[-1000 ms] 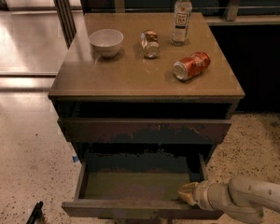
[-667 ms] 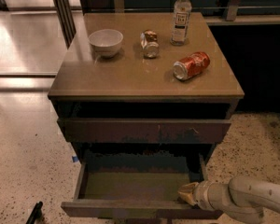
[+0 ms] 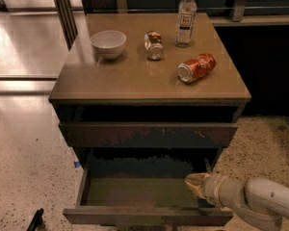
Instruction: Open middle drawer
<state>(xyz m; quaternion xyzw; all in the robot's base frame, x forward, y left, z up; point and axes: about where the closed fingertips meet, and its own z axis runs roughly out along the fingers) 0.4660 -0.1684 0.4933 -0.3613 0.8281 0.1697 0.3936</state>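
The wide, shallow, dark brown wooden middle drawer (image 3: 145, 216) stands pulled out at the bottom of the brown wooden cabinet (image 3: 135, 83), below a taller front with pale scratches (image 3: 147, 134), and its flat olive-brown floor is on show. The pale gripper (image 3: 195, 185) sits inside the drawer's right end, just behind its front panel, on a thick white arm (image 3: 267, 205) reaching in from the lower right; whether it is gripping anything cannot be told. On the cabinet top stand a white bowl (image 3: 108, 43), a small tipped can (image 3: 154, 45), a clear plastic bottle (image 3: 186, 17) and a red can on its side (image 3: 196, 67).
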